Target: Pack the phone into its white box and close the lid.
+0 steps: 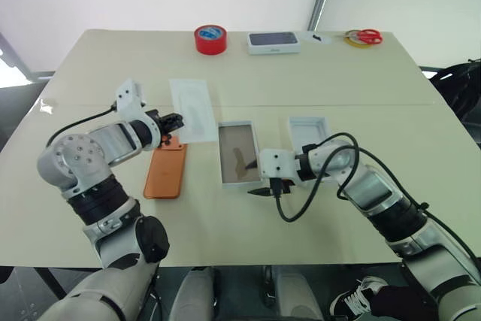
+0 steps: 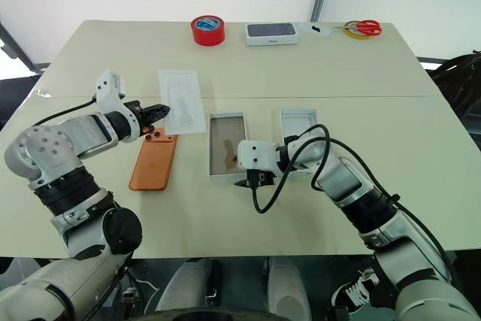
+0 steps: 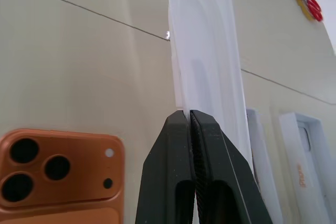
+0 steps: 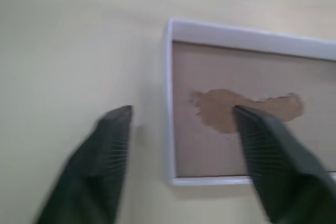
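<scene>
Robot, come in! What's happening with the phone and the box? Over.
Left pincer shut on white insert. Right pincer open, straddling white box corner. Phone unpacked.

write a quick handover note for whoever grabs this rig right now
Left gripper: shut, holding the insert, fingers at the near end of the insert, above the phone's camera end.
Right gripper: open, fingers straddling a corner wall of the box.
Phone: flat on the table, camera side up, left of the box.
Lid: lying open side up, right of the box.
Done: nothing packed.
Left: phone into box, lid on.
</scene>
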Controlling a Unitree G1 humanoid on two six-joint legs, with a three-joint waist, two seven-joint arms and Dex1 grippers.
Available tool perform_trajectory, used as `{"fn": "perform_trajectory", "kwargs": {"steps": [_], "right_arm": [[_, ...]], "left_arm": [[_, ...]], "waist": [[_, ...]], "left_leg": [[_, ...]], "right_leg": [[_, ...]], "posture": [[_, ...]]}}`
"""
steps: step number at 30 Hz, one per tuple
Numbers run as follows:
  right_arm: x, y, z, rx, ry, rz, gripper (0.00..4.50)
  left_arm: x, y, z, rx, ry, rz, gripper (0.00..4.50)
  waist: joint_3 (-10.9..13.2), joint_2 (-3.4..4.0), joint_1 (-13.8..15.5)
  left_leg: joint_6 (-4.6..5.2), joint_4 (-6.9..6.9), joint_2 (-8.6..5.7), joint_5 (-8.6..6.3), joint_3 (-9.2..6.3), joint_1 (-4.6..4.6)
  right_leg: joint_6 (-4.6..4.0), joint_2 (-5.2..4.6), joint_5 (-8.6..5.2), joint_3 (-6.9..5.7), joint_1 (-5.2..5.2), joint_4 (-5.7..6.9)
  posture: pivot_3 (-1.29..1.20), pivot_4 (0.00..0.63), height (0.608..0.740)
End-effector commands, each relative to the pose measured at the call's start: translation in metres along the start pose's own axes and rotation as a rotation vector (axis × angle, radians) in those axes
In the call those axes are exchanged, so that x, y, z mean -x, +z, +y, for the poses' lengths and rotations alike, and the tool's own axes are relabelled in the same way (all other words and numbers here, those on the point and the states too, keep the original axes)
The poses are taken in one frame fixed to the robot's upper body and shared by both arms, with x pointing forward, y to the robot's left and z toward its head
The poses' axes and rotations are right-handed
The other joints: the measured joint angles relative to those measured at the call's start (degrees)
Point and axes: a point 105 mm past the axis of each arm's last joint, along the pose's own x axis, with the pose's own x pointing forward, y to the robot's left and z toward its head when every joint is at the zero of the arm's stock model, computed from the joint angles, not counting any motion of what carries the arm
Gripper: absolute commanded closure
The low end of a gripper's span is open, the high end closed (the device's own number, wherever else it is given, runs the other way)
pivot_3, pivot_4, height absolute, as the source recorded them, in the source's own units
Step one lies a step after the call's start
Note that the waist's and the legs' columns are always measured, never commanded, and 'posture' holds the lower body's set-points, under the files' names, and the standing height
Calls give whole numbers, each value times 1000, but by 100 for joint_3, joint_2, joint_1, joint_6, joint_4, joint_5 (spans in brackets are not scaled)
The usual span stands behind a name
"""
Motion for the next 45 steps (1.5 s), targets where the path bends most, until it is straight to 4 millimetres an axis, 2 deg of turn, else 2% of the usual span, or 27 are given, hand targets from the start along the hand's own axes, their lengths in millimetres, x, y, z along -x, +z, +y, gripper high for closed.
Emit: {"fn": "perform_trajectory", "kwargs": {"steps": [1,9,12,17,20,25,26,29,34,36,38,42,45], "right_arm": [[31,10,-18,-21,-116,-44,1096],[66,-7,-33,-95,-266,9,1096],[67,-8,-36,-95,-287,12,1096],[66,-8,-39,-87,-296,10,1096],[64,-9,-43,-82,-305,8,1027],[60,-8,-47,-88,-316,-1,1027],[60,-8,-47,-96,-320,-6,1027],[53,-2,-54,-144,-360,-39,1905],[34,6,-65,-195,-417,-59,4393],[23,9,-68,-194,-443,-58,4460],[12,12,-72,-184,-475,-53,4460],[-9,13,-75,-164,-497,-31,4460],[-28,16,-78,-148,-500,-19,4460]], "left_arm": [[-1,-13,-25,-45,-90,9,4500],[-10,-61,-45,13,-90,73,4500],[-13,-74,-47,35,-61,103,4500],[-13,-83,-47,38,-41,130,4500],[-12,-87,-49,37,-54,145,3459],[-8,-82,-57,32,-114,129,1029],[-7,-79,-60,28,-131,119,1029],[-1,-64,-61,-6,-166,82,954],[13,-34,-46,-157,-116,-6,954],[21,-22,-37,-281,-71,-84,954],[27,-17,-25,-406,-46,-132,954],[38,-26,-10,-643,-77,-152,954],[47,-41,3,-759,-116,-118,954]], "waist": [[0,0,27],[0,-1,16],[0,-1,17],[0,-1,25],[0,-1,29],[0,-1,27],[0,-1,27],[0,-1,11],[-1,1,-7],[-1,1,-26],[-1,2,-76],[-1,5,-112],[-1,5,-117]], "left_leg": [[0,0,0,0,0,0],[9,0,-1,-5,2,-1],[9,0,-1,-5,1,0],[10,0,-4,-4,2,-1],[10,1,-4,-4,2,-1],[10,2,-5,-4,1,0],[10,2,-5,-4,1,0],[9,2,-5,-4,1,0],[6,-2,-3,-2,-1,2],[5,-4,-3,-1,1,2],[-1,-8,-2,1,5,2],[-6,-11,-2,3,13,0],[-5,-12,3,3,10,-11]], "right_leg": [[0,-1,0,0,0,-1],[-2,-5,0,3,2,-7],[-8,0,-3,3,3,-7],[-9,5,-4,2,2,-8],[-11,2,-5,3,4,-9],[-16,3,-8,3,5,-9],[-16,3,-8,3,4,-9],[-17,4,-8,3,4,-8],[-18,14,-7,2,1,-5],[-18,14,-7,3,0,-6],[-22,14,-8,6,-2,-6],[-33,9,-11,9,-11,-7],[-36,2,-11,8,-20,-8]], "posture": [[0,150,740],[0,150,740],[0,150,740],[0,150,740],[0,150,740],[0,150,740],[0,150,740],[0,150,740],[0,150,740],[0,150,740],[0,150,740],[0,150,740],[0,150,740]]}}
